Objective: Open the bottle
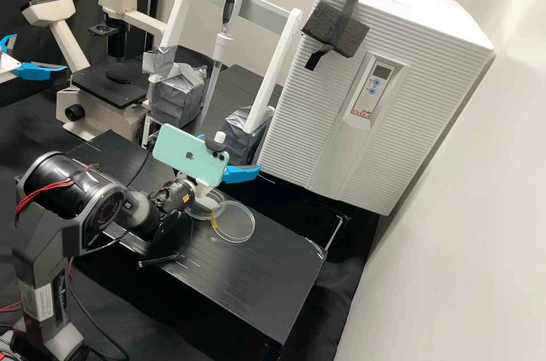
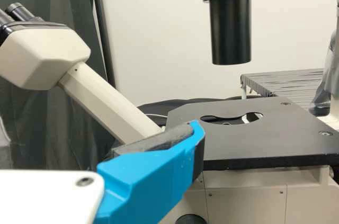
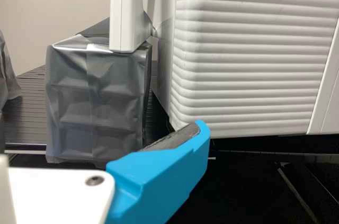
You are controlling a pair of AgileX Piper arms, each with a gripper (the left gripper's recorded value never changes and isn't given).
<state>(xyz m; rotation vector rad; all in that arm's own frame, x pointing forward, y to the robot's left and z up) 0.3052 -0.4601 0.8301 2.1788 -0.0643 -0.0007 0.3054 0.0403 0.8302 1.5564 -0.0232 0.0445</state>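
Closest in the high view stands the right arm, dark grey metal with red wires at its joint and a mint phone on its wrist. The right gripper hangs released over the ribbed black platform. One blue finger juts toward the white machine, a second blue tip peeks over the phone, and nothing is between them. A small white cap on a dark collar sits at the phone's upper corner; whether that is the bottle I cannot tell. Just beside the gripper lies a clear round dish with a yellowish rim. Beyond, a pipette hangs from a white stand whose feet are wrapped in grey tape. The machine is ridged plastic with a black foam block strapped on. Its panel has two blue buttons and red print too small to read. The left gripper is spread wide and empty, near the beige microscope.
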